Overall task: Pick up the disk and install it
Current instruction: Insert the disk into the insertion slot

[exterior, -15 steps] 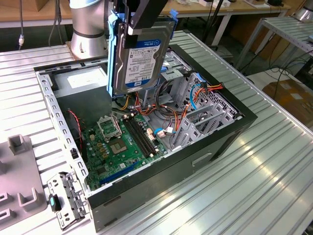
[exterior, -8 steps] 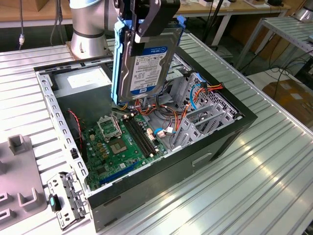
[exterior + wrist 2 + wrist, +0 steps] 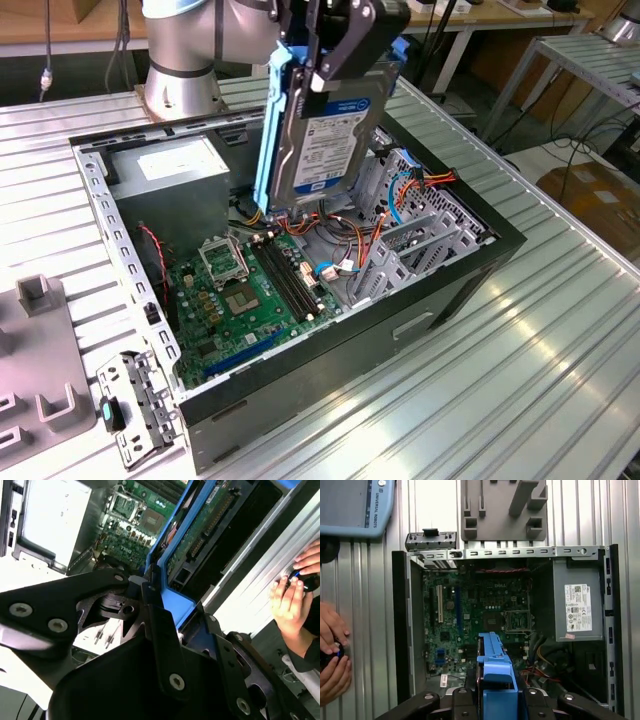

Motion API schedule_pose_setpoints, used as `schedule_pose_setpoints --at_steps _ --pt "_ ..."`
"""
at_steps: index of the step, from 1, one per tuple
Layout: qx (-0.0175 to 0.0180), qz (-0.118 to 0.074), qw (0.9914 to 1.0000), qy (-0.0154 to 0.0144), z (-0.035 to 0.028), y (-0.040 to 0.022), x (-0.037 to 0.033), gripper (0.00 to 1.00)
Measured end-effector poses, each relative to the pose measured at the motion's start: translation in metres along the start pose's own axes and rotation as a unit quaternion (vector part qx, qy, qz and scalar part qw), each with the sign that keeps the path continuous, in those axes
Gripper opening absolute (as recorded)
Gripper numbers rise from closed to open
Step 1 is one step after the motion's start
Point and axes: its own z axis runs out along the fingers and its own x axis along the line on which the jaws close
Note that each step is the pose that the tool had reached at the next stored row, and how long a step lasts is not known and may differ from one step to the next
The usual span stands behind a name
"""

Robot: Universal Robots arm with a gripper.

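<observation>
1. Black linkages of the hand (image 3: 495, 699) lie closest in the first wrist view; its fingers are closed on the disk (image 3: 330, 140), one against each broad side.
2. Seen in the exterior view, the disk hangs on edge in the air, label facing outward, with a blue side rail (image 3: 268, 130) running down its edge; it is above the open computer case (image 3: 100, 200) and touches nothing inside.
3. Below it lie the green motherboard (image 3: 240, 290) and a tangle of coloured cables; the metal drive cage (image 3: 420, 240) stands just beside, toward the exterior view's right; the grey power supply (image 3: 165, 165) sits in the far corner.
4. A person's hands (image 3: 332, 680) rest on the ribbed surface (image 3: 500, 380) next to the case, around a small dark object, well apart from the disk.
5. By my judgement the pick-up is done, since the disk is lifted and firmly held; the install is not, as the disk is not seated in any bay.
</observation>
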Motion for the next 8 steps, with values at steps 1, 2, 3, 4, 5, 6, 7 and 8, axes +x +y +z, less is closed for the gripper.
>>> schedule_pose_setpoints --at_steps 1,2,3,4,5,6,7,8 --pt "0.0000 0.000 1.00000 0.0000 0.0001 -0.0029 0.0002 0.37" --pt "0.0000 0.000 1.00000 0.0001 0.0001 -0.0085 0.0003 0.37" --pt "0.0000 0.000 1.00000 0.0001 0.0001 -0.0107 0.0005 0.37" --pt "0.0000 0.000 1.00000 0.0001 0.0003 -0.0130 0.0006 0.37" --pt "0.0000 0.000 1.00000 0.0001 0.0004 -0.0144 0.0007 0.37" --pt "0.0000 0.000 1.00000 0.0001 0.0004 -0.0158 0.0008 0.37" --pt "0.0000 0.000 1.00000 0.0001 0.0005 -0.0168 0.0009 0.37" --pt "0.0000 0.000 1.00000 0.0002 0.0005 -0.0174 0.0009 0.37"
